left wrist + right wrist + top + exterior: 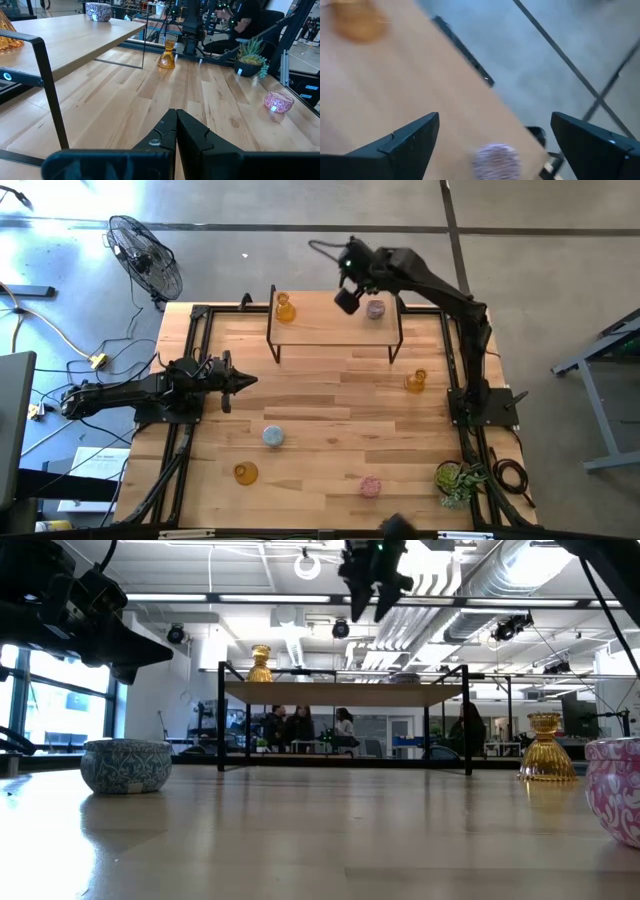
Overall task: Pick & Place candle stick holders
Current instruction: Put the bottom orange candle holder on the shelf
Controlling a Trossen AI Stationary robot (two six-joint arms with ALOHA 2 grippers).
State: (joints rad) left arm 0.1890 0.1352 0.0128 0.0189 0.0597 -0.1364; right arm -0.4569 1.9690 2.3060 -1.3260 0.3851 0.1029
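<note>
Looks like you're filling the raised shelf (pixel 300 330) along the counter's far edge: an amber holder (pixel 285 307) sits at one end and a pink holder (pixel 375 309) at the other, set well apart, probably to leave room for more. Your right claw (pixel 347 298) hovers just beside that pink one, spread wide and empty. The left claw (pixel 243 380) waits pinched shut over the left side, with the blue holder (pixel 273 436), another amber (pixel 246 473), another pink (pixel 370 486) and a third amber (pixel 416 381) still on the counter (pixel 330 415).

Two holders (pixel 285 307) on shelf, four (pixel 273 436) below
</note>
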